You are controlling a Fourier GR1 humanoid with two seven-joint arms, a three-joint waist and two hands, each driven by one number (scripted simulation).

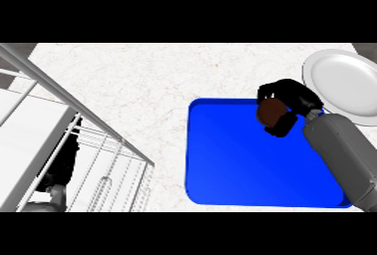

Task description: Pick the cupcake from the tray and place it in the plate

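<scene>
Right hand (298, 94) is closed, fingers curled round the brown cupcake (271, 112). Cupcake sits at the far right corner of the blue tray (243, 164); whether lifted clear cannot be told. White plate (342, 79) lies just beyond the hand.

the tabletop (147, 79) is white with faint beige veining. the tray (243, 164) is bright blue, the plate (346, 82) white, the cupcake (271, 111) dark brown, the right hand (294, 92) black.

A kitchen: speckled stone counter (147, 74), white wire dish rack (95, 149), plate (342, 82)
</scene>
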